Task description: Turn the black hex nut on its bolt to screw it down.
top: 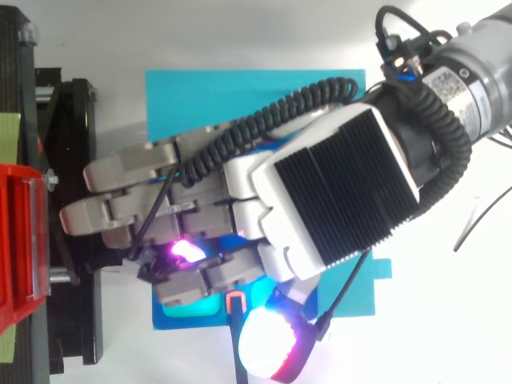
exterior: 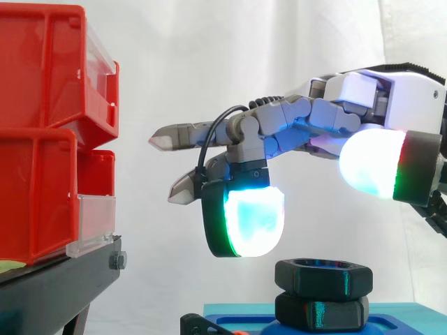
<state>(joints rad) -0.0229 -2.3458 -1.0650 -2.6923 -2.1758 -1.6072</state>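
Observation:
The black hex nut [exterior: 323, 275] sits at the top of its bolt, above a second black hex piece [exterior: 321, 311] on a blue base [exterior: 237, 314]. My hand [exterior: 300, 122] hovers just above and to the left of the nut, touching nothing. Most fingers reach straight out to the left; one bends down, and its cyan-glowing pad [exterior: 246, 220] hangs beside the nut's upper left. The thumb's glowing pad [exterior: 374, 164] floats above the nut to the right. From above, the hand [top: 336, 184] covers the nut over the blue base [top: 240, 96].
Red bins [exterior: 42, 132] are stacked on a black stand [exterior: 63, 279] at the left, close to the outstretched fingertips. From above, the stand [top: 72, 160] and a red bin [top: 16, 240] line the left edge. A white curtain hangs behind.

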